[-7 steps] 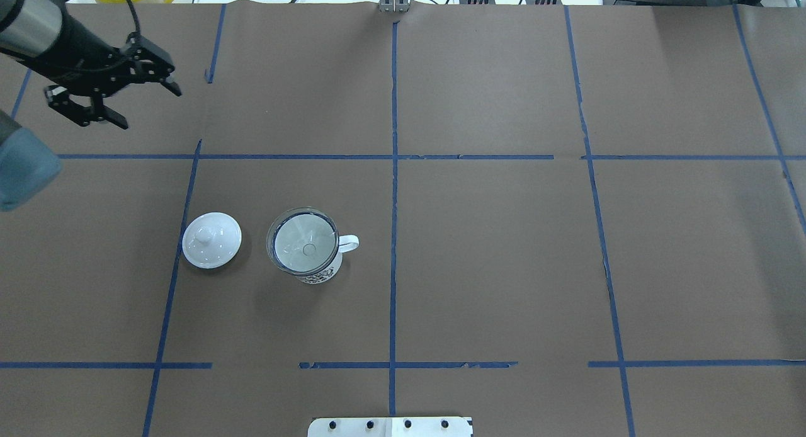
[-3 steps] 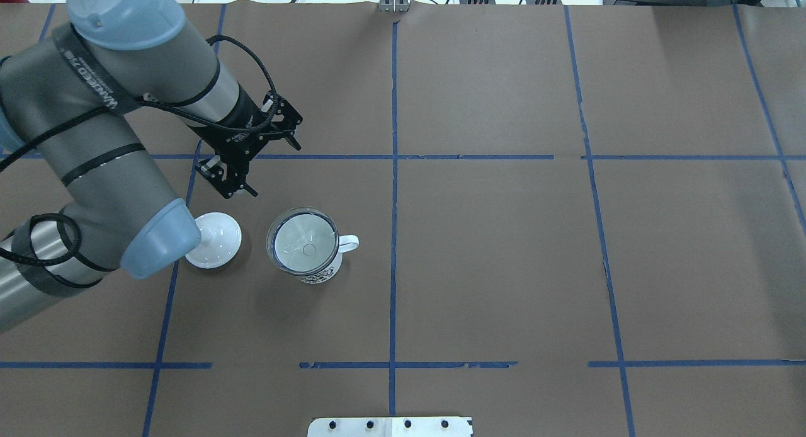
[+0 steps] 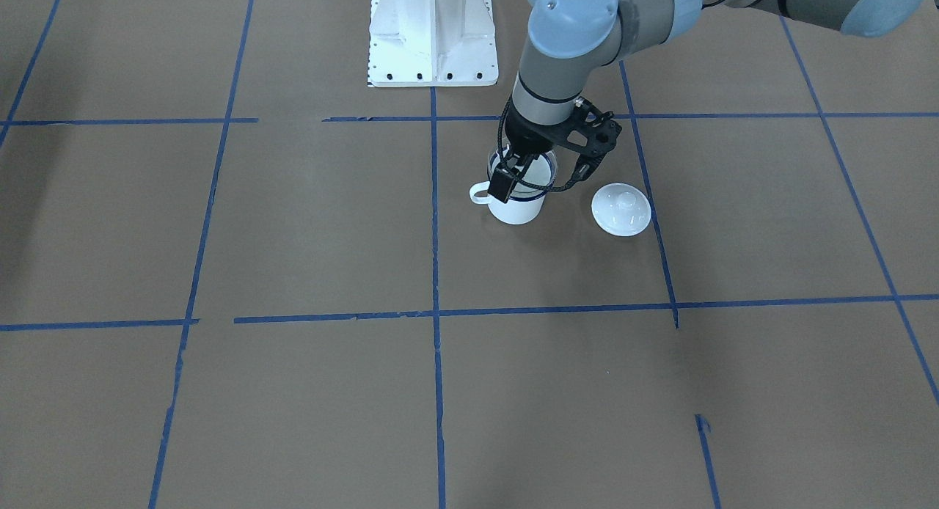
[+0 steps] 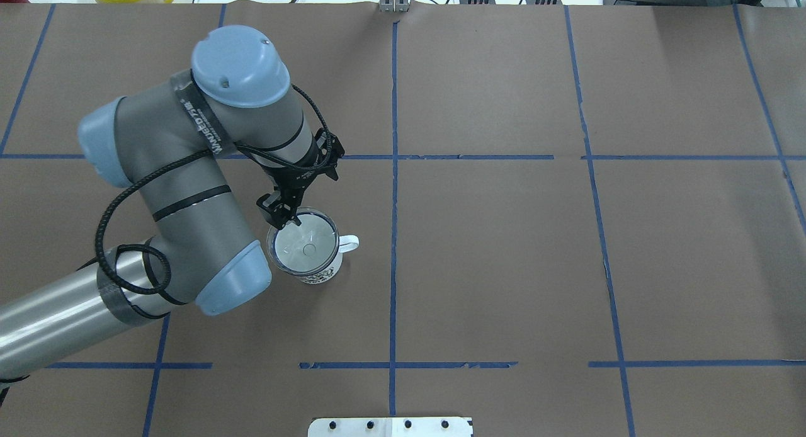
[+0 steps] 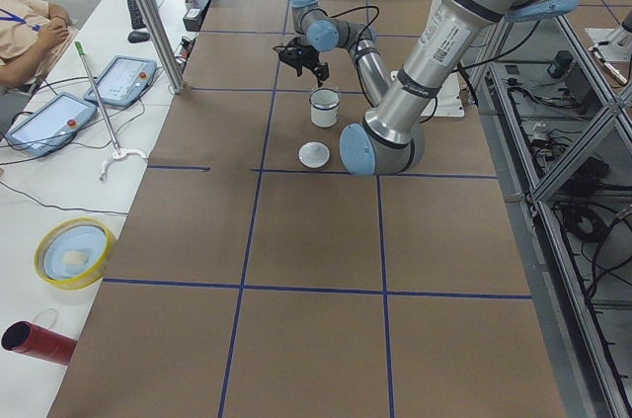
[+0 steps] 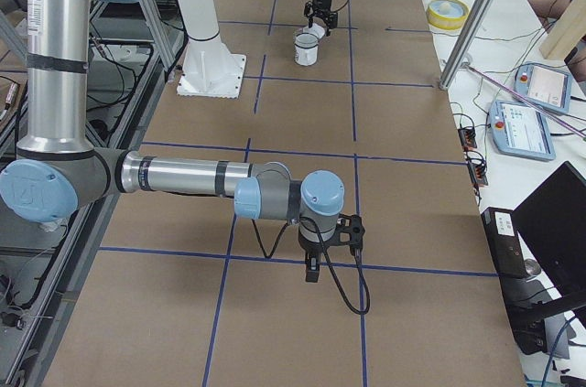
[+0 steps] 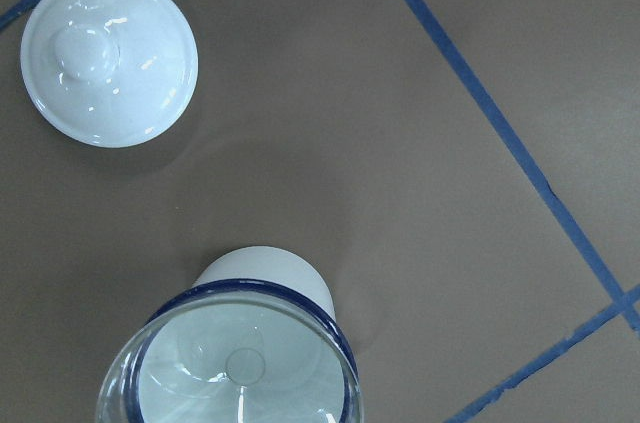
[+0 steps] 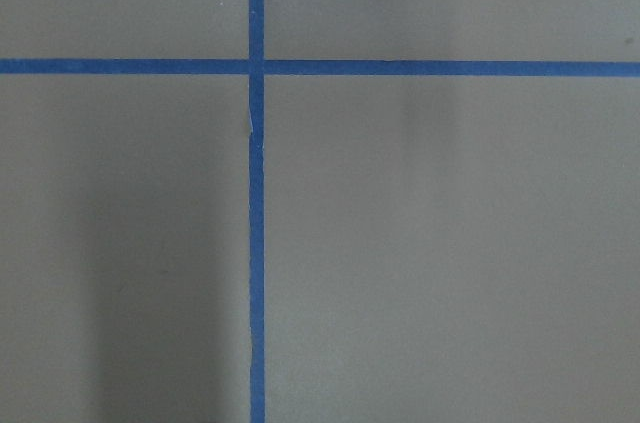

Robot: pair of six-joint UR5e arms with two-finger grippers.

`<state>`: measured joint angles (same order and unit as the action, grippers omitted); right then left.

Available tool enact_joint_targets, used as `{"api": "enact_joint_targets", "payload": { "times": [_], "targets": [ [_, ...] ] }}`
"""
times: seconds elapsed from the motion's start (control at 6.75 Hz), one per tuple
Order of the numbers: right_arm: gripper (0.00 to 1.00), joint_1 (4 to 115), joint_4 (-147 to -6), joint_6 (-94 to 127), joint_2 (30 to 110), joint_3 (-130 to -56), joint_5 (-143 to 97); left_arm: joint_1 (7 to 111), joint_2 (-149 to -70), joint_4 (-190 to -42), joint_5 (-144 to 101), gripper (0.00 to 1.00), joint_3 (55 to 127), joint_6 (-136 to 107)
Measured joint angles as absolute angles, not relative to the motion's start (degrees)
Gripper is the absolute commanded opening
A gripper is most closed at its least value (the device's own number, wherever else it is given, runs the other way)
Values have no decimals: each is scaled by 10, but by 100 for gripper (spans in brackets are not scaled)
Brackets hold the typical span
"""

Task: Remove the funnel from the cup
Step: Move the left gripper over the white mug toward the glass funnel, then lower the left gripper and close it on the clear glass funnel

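The left gripper [image 3: 541, 180] has swung in from the table's corner to over the cup [image 3: 517, 210].

Left gripper [image 3: 541, 180], fingers [image 3: 502, 186] spread wide

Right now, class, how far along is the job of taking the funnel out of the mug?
Done: only the approach; the left gripper, jaws open, hovers over the cup. In hand: nothing; the clear funnel sits in the cup's mouth, ungripped. Left: close on the funnel's rim, lift it out, set it down. The white lid lies beside the cup; the right gripper is parked far off.
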<state>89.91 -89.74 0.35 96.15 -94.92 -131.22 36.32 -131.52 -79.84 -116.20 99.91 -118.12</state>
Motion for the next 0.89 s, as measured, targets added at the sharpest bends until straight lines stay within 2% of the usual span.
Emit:
{"api": "enact_joint_targets", "payload": {
  "times": [0.15,0.3,0.44,0.59,0.74,0.89],
  "targets": [
    [100,899,-897,4,962,-949,-1312,354,-1321,-798,-1151,81,984,-1182],
    [100,899,-897,4,962,-949,-1312,345,-1321,-797,-1145,68,978,-1182],
    [100,899,-897,4,962,-949,-1312,338,-1319,-797,-1144,63,976,-1183],
    [100,899,-897,4,962,-949,-1312,332,-1316,-797,-1143,38,974,-1184],
    [100,899,-897,4,962,-949,-1312,330,-1315,-797,-1143,5,974,-1184],
    [100,899,-897,4,962,-949,-1312,329,-1315,-796,-1143,0,975,-1186]
  ]
}}
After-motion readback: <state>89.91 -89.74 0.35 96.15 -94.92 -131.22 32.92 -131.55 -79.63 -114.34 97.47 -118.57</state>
